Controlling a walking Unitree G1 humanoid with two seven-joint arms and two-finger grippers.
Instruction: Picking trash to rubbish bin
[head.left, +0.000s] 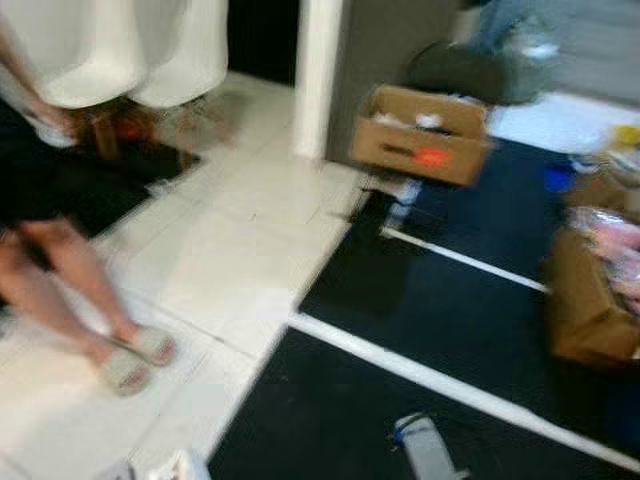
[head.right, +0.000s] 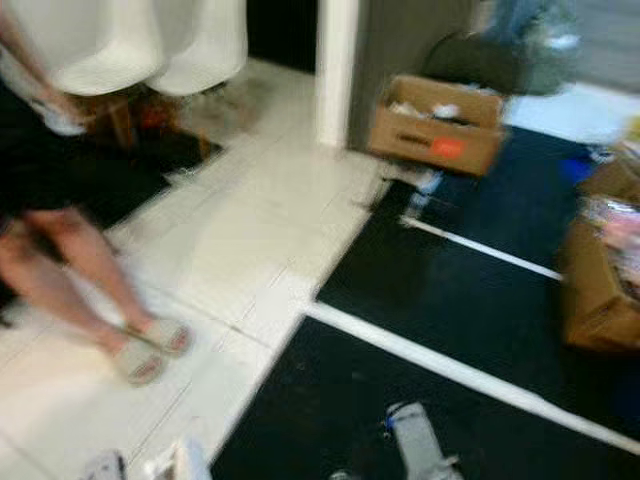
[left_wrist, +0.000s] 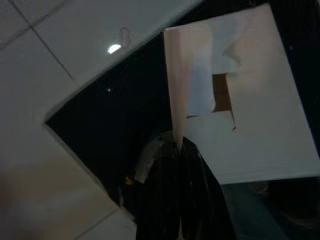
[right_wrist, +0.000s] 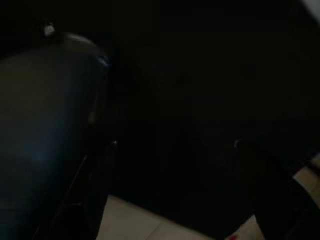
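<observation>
In the left wrist view my left gripper (left_wrist: 180, 144) is shut on the edge of a torn white cardboard box, held over the black mat and white tiles. In the dark right wrist view my right gripper (right_wrist: 180, 195) hangs over dark floor, its two fingers (right_wrist: 95, 195) standing apart with nothing between them. The head views are blurred. They show a silver piece of my right arm (head.left: 430, 450) at the lower edge and a bit of my left arm (head.left: 180, 466) beside it.
A person's bare legs in sandals (head.left: 75, 300) stand on the white tiles at left. White chairs (head.left: 120, 50) are behind them. An open cardboard box (head.left: 420, 135) with scraps sits by the pillar. Another stuffed box (head.left: 590, 300) is at right on the black mat (head.left: 420, 290).
</observation>
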